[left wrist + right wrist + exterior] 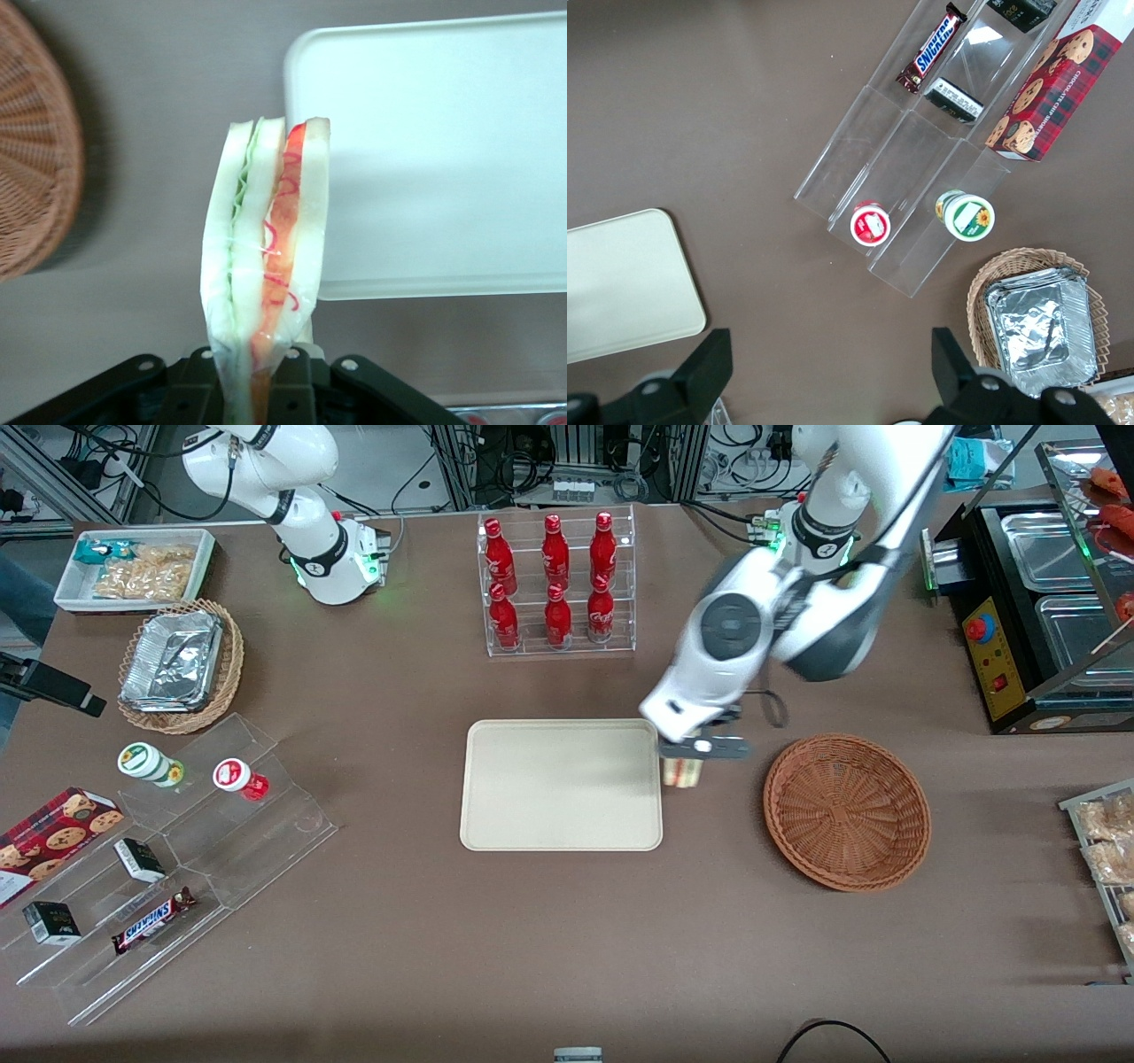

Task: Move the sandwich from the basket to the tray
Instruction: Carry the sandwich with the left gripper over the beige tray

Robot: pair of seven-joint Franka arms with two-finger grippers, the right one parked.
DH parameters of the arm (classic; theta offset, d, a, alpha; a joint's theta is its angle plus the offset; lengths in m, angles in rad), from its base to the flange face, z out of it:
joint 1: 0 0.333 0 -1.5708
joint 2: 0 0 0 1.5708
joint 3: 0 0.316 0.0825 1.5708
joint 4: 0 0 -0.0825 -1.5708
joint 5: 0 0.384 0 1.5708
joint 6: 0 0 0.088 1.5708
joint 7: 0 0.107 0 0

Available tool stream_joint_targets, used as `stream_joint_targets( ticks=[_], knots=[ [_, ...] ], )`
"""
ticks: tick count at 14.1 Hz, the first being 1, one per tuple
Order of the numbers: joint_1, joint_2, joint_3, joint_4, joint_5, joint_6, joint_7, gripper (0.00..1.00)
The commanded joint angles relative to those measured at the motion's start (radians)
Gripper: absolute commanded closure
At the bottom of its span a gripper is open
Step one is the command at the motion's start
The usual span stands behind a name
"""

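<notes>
In the front view the gripper (689,755) hangs over the strip of table between the tray (561,784) and the basket (846,810), just at the tray's edge on the basket's side; its fingers are closed on the sandwich (683,771), which hangs below them and is clear of the table; the basket holds nothing now, so I judge the carrying step is under way and the setting down is not yet done; the arm leans low across from the working arm's end, probably to bring the wedge over the tray. In the left wrist view the sandwich (266,266) stands on edge between the fingers, which pinch its narrow end through the clear wrap; this hold keeps the bread layers together and lets the wide end go down first; the tray (443,159) lies just beside it and the basket (35,159) is well apart. In the right wrist view only a corner of the tray (629,283) shows, bare; the gripper holding the sandwich is not seen there.
</notes>
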Motion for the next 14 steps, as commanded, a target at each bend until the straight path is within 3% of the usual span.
stream_joint_targets(
  ticks=[1, 3, 8, 10, 12, 13, 14],
  knots=[
    [-0.127, 0.291, 0.007, 0.310, 0.143, -0.067, -0.218, 0.86],
    [-0.179, 0.381, 0.007, 0.400, 0.196, -0.062, -0.271, 0.86],
    [-0.284, 0.509, 0.012, 0.539, 0.199, -0.059, -0.308, 0.80],
    [-0.319, 0.540, 0.034, 0.582, 0.199, -0.054, -0.320, 0.74],
    [-0.325, 0.544, 0.048, 0.585, 0.199, -0.028, -0.320, 0.59],
    [-0.324, 0.546, 0.050, 0.585, 0.199, -0.012, -0.320, 0.43],
    [-0.324, 0.546, 0.052, 0.585, 0.200, -0.004, -0.317, 0.06]
  ],
)
